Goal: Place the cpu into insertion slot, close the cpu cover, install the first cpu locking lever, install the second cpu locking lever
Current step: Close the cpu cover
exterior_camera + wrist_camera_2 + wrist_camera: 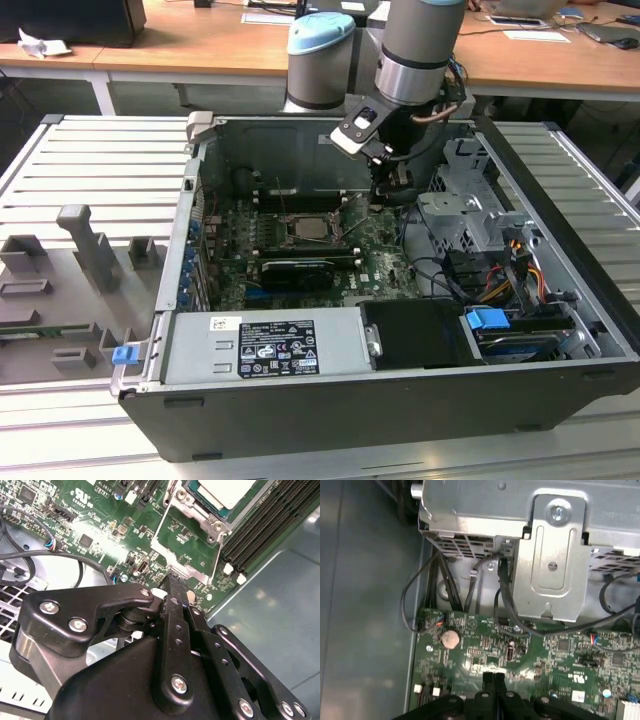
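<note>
The cpu (305, 227) lies silver side up in the insertion slot (300, 240) on the green board, and in the second wrist view the cpu (227, 490) sits inside the slot's metal rim (200, 505). The cpu cover (160, 529) stands swung open beside the slot, with green board showing through its cut-out. My gripper (384, 205) hangs to the exterior view's right of the slot. Its black fingers are shut, and I see nothing between them. The gripper's tip (173, 580) is close to the open cover's free edge. In the first wrist view the gripper (493, 677) hovers above the board.
A grey power supply (265, 345) fills the case's front. A black expansion card (295, 272) lies in front of the slot. A metal drive cage (470, 215) with cables (470, 580) stands at the exterior view's right. Black memory slots (265, 520) run beside the socket.
</note>
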